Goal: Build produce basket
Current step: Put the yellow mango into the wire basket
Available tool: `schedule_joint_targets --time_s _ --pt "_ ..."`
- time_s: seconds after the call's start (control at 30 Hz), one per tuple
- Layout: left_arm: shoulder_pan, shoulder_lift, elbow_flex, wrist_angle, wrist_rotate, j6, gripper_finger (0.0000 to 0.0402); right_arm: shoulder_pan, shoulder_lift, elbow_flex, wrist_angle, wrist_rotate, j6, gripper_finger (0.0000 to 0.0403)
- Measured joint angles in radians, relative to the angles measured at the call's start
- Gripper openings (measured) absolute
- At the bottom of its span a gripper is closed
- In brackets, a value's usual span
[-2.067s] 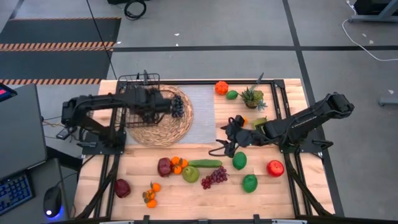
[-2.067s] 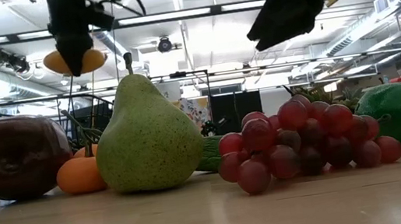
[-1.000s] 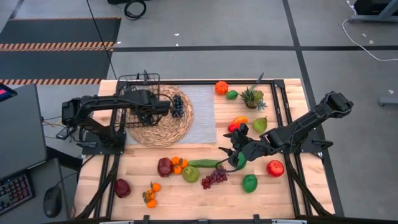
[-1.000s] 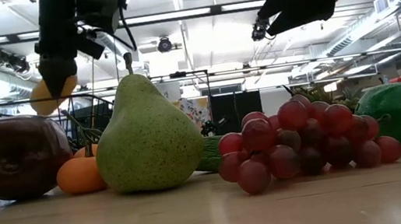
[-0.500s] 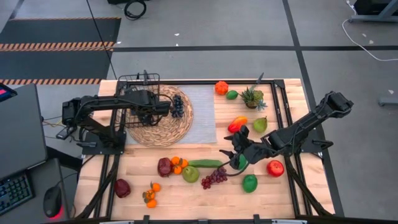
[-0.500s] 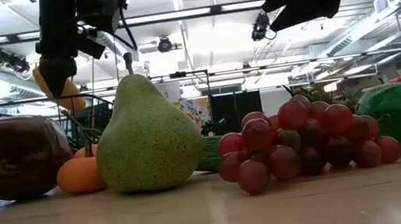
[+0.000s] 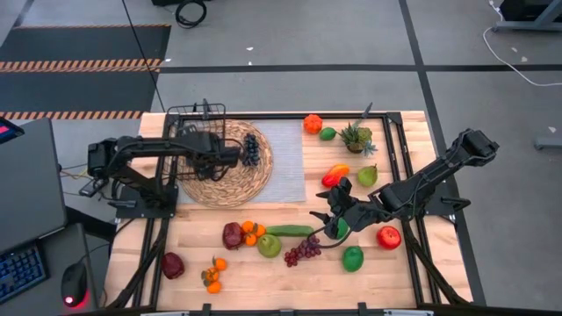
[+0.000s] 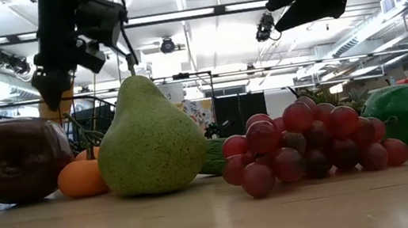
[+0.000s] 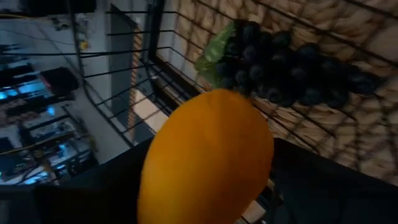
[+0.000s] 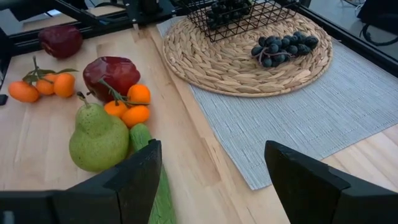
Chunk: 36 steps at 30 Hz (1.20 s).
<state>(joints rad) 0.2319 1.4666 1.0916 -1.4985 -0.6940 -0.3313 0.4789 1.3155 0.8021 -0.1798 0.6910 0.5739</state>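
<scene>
Wooden tabletop strewn with toy produce: my left gripper point(image 9: 205, 205) grasps a yellow mango point(image 9: 205, 158) over the black wire basket point(image 7: 198, 145), which sits on the round woven mat point(image 7: 230, 167). My right gripper point(image 7: 332, 213), fingers spread and empty, hovers above the green fruit beside the cucumber point(image 10: 152, 180).

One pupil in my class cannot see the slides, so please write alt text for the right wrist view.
Between the right gripper's open dark fingers lies a wooden table with a green pear, a cucumber, small oranges, more oranges and two dark red apples. Beyond, a black wire basket and dark grapes sit on a round straw mat.
</scene>
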Motion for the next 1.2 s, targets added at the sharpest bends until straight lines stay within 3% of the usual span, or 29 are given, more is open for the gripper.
schedule_joint_targets --time_s 0.27,0.5,1.0,1.2 --pt "0.0 -0.001 -0.013 0.049 -0.057 -0.029 0.0315 0.0 0.0 0.0 0.0 0.001 0.0 0.0288" --pt "0.001 -0.001 -0.012 0.168 -0.047 0.018 0.0315 0.0 0.0 0.0 -0.002 0.019 0.0 0.0288" --pt "0.0 -0.001 -0.011 0.152 -0.028 0.065 0.0308 0.0 0.0 0.0 -0.004 0.023 0.0 0.0288" --pt "-0.001 -0.001 0.122 0.041 -0.155 0.039 0.0301 0.0 0.0 0.0 -0.004 0.022 0.001 0.0288"
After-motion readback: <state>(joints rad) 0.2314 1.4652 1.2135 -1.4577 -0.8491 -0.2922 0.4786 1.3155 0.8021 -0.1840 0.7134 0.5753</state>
